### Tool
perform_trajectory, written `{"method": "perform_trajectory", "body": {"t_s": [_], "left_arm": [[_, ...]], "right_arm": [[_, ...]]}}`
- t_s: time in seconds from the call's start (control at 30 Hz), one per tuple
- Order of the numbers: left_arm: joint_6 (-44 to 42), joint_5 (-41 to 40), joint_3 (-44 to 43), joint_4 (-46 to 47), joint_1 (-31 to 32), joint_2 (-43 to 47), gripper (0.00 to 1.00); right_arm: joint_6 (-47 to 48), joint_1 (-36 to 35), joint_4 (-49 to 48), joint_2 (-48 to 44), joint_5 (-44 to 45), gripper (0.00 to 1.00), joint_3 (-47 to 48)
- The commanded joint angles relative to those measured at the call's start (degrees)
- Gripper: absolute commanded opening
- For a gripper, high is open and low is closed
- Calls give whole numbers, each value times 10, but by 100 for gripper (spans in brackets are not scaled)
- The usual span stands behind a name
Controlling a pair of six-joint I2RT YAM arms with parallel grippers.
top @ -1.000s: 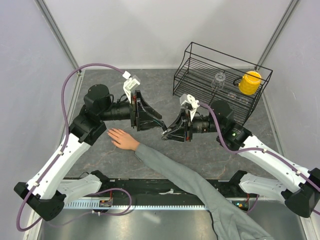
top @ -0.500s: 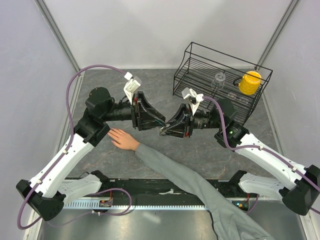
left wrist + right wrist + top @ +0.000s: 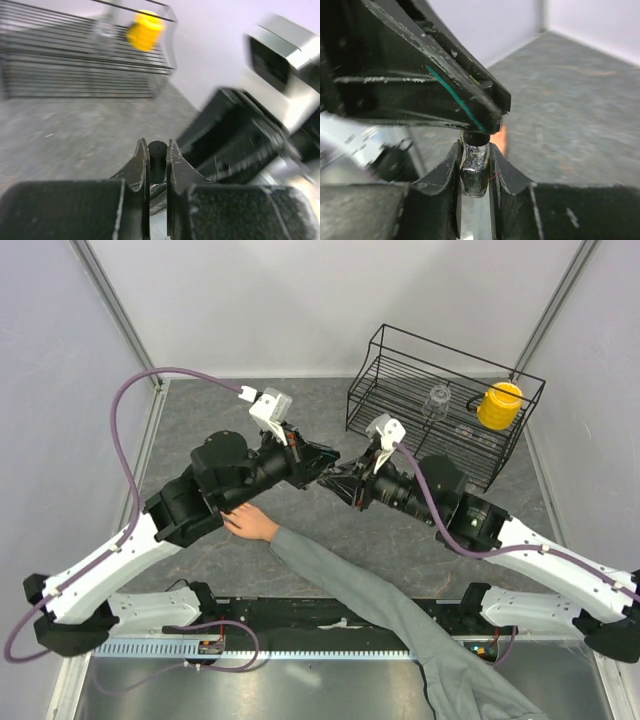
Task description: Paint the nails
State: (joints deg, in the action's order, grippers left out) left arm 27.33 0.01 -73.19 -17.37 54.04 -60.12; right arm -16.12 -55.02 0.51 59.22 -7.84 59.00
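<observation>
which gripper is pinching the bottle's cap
The left gripper: it is shut on the small black cap, while the right gripper clamps the glossy bottle itself.

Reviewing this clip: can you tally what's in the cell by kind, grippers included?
grippers: 2, left gripper and right gripper
small dark bottle: 1
human hand: 1
black wire rack: 1
yellow cup: 1
clear glass: 1
total: 7
</observation>
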Motion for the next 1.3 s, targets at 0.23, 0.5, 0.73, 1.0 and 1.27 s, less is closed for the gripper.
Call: {"method": "perform_trajectory", "body": {"t_s": [0.23,0.5,0.73,1.0,1.27], "left_arm": [[43,-207,-118,-87,106,-103,3],[26,-13,-1,47,42,19,91],[88,172,85,125,-74,96,90],[149,323,118,215,-126,65,77],[169,379,111,273,-126,28,52]], "right_arm": [[96,-87,-31,-10,158,0,-19],[19,80,-87,-35,-201,0,-64],[-75,158,-159,-18,-418,0,-66],[-168,169,-275,11,-499,0,-76],[-175,169,-285,17,-496,0,-81]]}}
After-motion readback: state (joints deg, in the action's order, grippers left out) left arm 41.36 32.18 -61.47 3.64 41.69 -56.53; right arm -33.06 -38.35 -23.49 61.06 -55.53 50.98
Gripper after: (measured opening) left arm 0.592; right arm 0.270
